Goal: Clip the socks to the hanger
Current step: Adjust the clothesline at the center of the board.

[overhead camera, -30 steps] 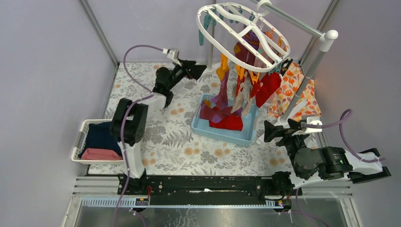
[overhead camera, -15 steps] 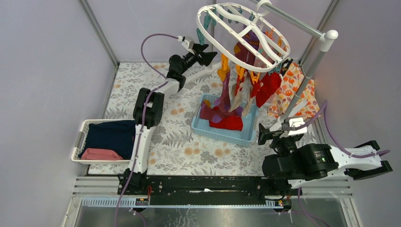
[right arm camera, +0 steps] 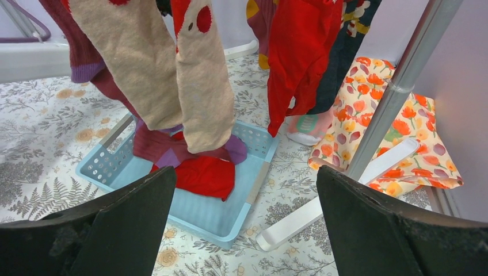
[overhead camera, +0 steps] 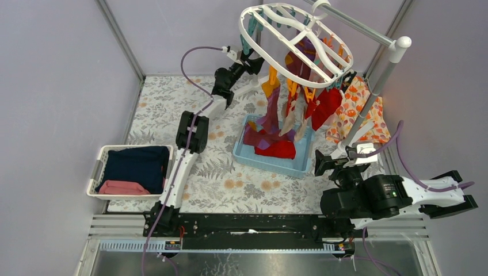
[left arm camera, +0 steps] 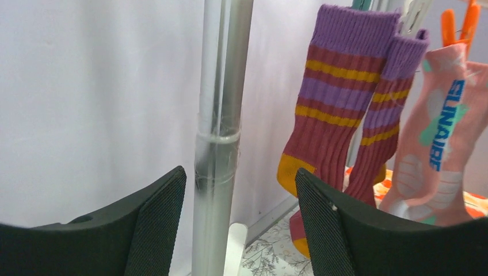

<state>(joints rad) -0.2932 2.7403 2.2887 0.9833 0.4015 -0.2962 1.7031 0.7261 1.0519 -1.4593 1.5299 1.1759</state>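
Plain lilac-grey walls (overhead camera: 52,86), metal corner posts (overhead camera: 119,40), leaf-and-flower patterned tabletop (overhead camera: 230,184), even soft light

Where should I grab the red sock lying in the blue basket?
Pinch the red sock at its near edge, which lies free on the bare floor of the basket. Come down from the near side, because the beige socks hang low over its far edge.
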